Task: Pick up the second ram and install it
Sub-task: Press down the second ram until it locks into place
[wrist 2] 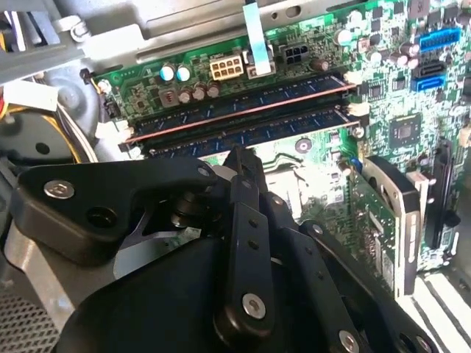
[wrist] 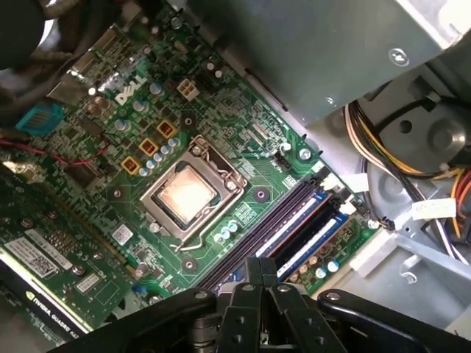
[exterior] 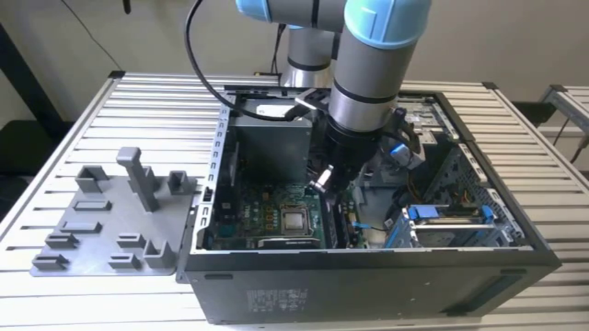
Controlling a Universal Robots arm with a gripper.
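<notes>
Inside the open computer case, my gripper hangs low over the green motherboard. Its black fingers are pressed together with nothing visible between them. In the second wrist view the gripper ends right beside the ram slots, where two long ram sticks lie side by side in their sockets. The nearer ram runs just past the tip; whether they touch I cannot tell. In the first wrist view the gripper stands over the end of the slots.
The CPU socket sits beside the slots. Bundled cables and a metal bay lie on the other side, and a graphics card is close by. A grey fixture tray rests on the slatted table at the exterior view's left.
</notes>
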